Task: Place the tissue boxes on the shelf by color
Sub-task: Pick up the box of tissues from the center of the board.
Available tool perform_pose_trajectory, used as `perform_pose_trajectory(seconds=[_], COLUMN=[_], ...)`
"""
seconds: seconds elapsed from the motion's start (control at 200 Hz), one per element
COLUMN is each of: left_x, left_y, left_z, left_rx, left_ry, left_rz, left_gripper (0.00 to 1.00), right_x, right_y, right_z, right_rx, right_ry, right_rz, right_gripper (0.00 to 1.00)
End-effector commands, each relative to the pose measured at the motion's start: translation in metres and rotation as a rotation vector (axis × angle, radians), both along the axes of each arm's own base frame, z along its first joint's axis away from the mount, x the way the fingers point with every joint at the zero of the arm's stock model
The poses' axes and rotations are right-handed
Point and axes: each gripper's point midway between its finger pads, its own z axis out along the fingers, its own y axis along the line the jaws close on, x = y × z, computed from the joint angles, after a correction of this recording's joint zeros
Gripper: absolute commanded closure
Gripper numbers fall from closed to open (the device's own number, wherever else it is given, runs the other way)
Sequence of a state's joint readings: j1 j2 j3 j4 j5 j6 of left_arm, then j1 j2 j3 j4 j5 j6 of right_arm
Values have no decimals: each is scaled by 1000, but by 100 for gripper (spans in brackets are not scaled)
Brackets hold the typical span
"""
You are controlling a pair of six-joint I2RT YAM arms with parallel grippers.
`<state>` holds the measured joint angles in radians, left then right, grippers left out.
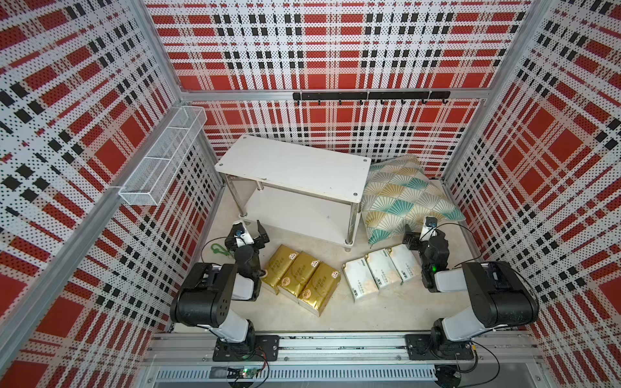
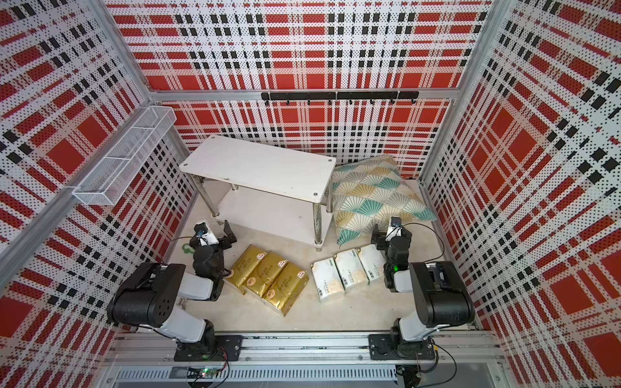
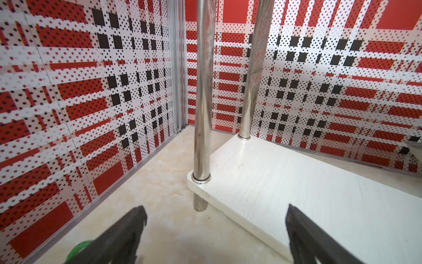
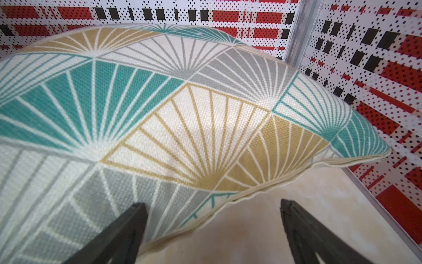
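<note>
Three gold tissue boxes (image 1: 300, 277) (image 2: 267, 280) lie side by side on the floor in front of the shelf. Three white tissue boxes (image 1: 381, 268) (image 2: 349, 273) lie in a row to their right. The shelf (image 1: 292, 168) (image 2: 258, 168) stands behind them with both white boards bare. My left gripper (image 1: 253, 229) (image 2: 220, 231) (image 3: 216, 209) is open and empty, low by the shelf's front left leg (image 3: 202, 91), facing the lower board (image 3: 296, 182). My right gripper (image 1: 416, 231) (image 2: 384, 231) (image 4: 212, 204) is open and empty, over the pillow's near edge, just behind the white boxes.
A teal-and-gold fan-patterned pillow (image 1: 403, 198) (image 2: 369, 198) (image 4: 182, 114) leans right of the shelf. A white wire basket (image 1: 161, 161) hangs on the left wall, a black hook rail (image 1: 369, 95) on the back wall. A green clip (image 1: 216, 249) (image 3: 78, 248) lies beside the left gripper.
</note>
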<state>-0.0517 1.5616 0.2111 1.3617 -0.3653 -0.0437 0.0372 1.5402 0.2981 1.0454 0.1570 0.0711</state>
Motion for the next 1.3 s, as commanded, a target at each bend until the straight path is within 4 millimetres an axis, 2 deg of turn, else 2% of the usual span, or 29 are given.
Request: perform_pose_trajectory(seconds=[0.0,0.782,0.892,0.972,1.152,1.293], left_x=[0,2,0,-3,-5,1], left_y=[0,0,0,1,-10,-14], left_z=[1,1,1,11,28,38], left_rx=[5,-6,-10,-11,34,29], left_ry=[-8,-9,-12,-37,-15,24], left_rz=[-6,-26,-29,-18,-2,27], left_gripper=[1,1,0,1,1,1], right_x=[4,4,9,10,5,1], right_y=[-2,-2,6,7,3,1], right_z=[7,8,9,15,24,32], right_rx=[4,5,-2,-6,-6,-19], right_ry=[-23,-24,-1,6,23,45], right_rz=[-7,-5,43,46,23,11], right_gripper=[0,0,0,0,0,0])
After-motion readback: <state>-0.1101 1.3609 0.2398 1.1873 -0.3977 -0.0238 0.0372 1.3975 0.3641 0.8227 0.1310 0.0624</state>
